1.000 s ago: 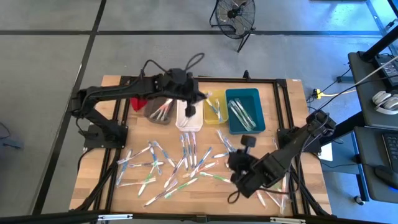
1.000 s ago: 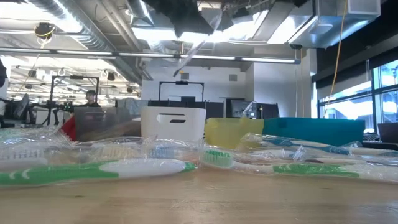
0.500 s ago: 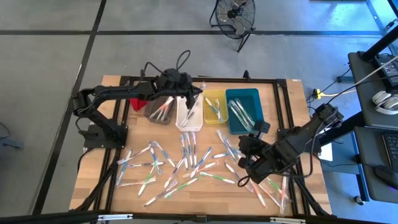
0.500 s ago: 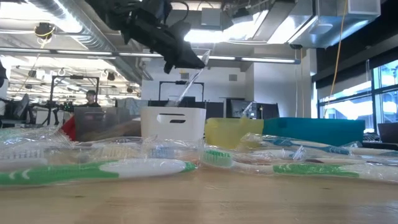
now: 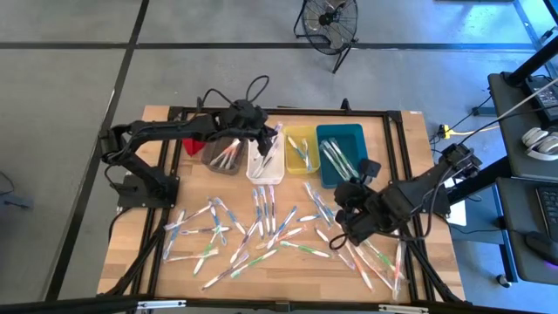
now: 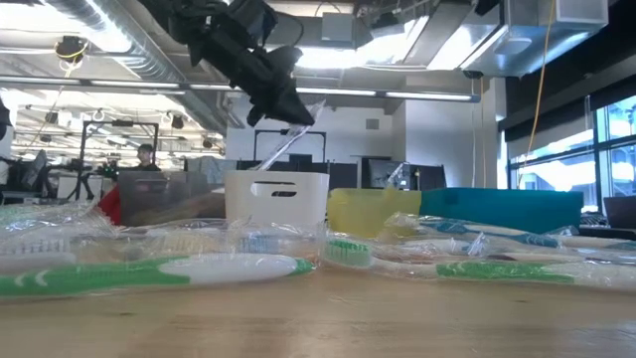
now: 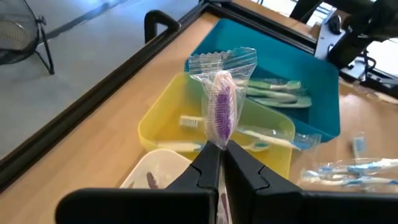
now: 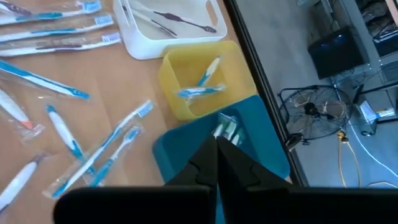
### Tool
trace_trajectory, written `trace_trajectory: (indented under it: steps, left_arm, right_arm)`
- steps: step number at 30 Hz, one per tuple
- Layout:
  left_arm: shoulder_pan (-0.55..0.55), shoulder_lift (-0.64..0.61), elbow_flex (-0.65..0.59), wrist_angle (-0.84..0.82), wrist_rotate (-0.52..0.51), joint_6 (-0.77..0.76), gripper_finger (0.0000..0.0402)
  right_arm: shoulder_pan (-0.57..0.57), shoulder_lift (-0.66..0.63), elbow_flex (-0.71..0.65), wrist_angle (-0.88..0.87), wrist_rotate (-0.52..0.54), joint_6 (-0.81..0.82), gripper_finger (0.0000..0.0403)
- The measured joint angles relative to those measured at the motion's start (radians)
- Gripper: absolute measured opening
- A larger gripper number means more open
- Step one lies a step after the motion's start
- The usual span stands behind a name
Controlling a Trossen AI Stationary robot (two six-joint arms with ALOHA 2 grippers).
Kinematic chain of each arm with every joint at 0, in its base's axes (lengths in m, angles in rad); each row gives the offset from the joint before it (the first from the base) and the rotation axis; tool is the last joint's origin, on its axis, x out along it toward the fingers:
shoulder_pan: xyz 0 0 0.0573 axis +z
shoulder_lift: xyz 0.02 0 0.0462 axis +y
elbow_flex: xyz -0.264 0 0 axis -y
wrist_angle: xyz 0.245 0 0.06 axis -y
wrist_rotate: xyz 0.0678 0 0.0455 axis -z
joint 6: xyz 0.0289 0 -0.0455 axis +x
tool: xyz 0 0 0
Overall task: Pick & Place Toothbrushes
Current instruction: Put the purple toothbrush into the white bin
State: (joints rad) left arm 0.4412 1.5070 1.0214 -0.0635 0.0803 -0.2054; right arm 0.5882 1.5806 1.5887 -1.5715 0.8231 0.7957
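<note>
Wooden table (image 5: 148,253) with a black frame (image 5: 366,112) round its edge. Four bins in a row at the 12 o'clock side: grey bin (image 5: 212,160), white bin (image 5: 277,171), yellow bin (image 5: 312,163), teal bin (image 5: 359,174), running 9 to 3 o'clock, sides touching or nearly. Small red object (image 5: 193,144) at 9 o'clock of the grey bin. Black floor fan (image 5: 329,19) on the grey floor past 12 o'clock. Desk with headphones (image 5: 540,139) at 3 o'clock. A person (image 6: 146,154) shows far back in the low view.
</note>
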Motion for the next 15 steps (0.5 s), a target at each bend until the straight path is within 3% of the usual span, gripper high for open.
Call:
trace_trajectory:
  steps: [15]
  left_arm:
    - [-0.016, 0.055, 0.000, -0.006, -0.011, -0.011, 0.0004]
  right_arm:
    - [-0.088, 0.000, 0.000, 0.000, 0.008, -0.090, 0.0002]
